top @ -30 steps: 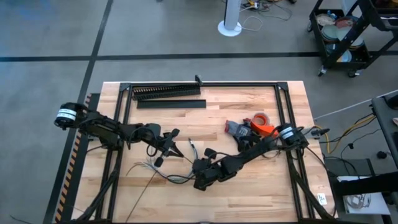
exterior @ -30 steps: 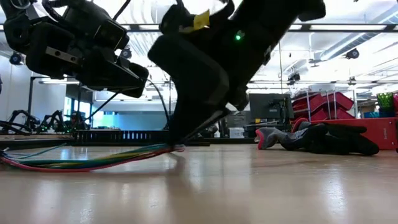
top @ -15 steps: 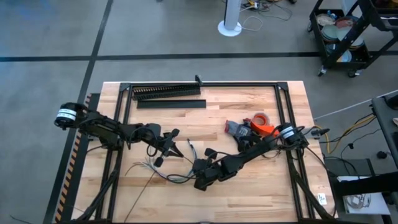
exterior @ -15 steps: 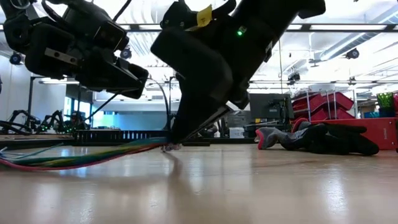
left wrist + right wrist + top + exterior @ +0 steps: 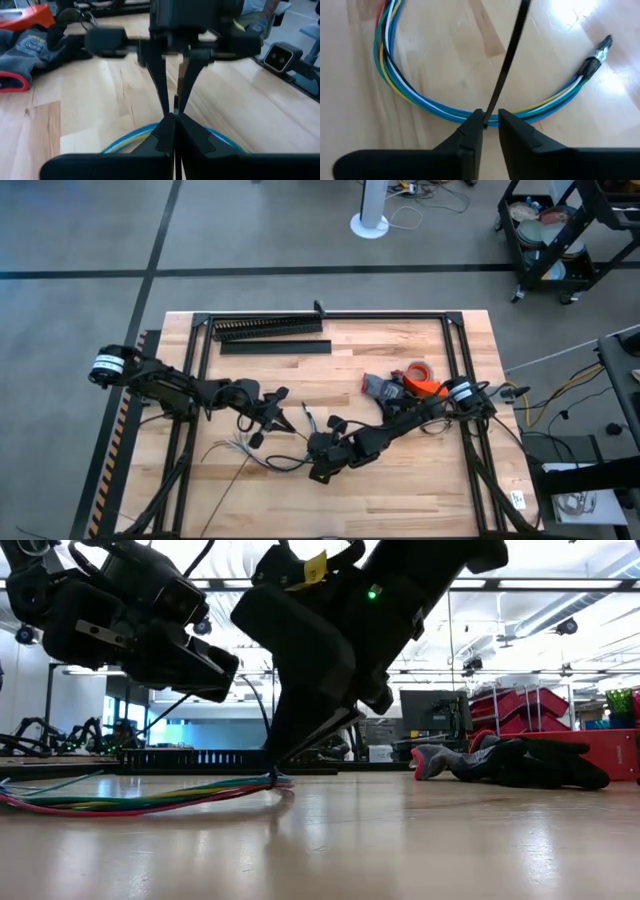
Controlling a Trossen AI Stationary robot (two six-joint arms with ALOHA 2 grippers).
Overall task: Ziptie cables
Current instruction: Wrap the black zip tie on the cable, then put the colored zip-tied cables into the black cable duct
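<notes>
While the overhead view shows the right pincer (image 5: 318, 467) low over the cables (image 5: 262, 460) on the bench (image 5: 400, 490), the left pincer (image 5: 268, 416) waits just beside, its fingers shut on a thin black ziptie. Level view: the cables lie flat, right pincer tip down on them. Right wrist view: the fingers are slightly open around the end of the ziptie (image 5: 506, 60) that crosses the coloured bundle. Left wrist view gives the other side. The risk: that thin strip could slip or twist, missing the bundle.
</notes>
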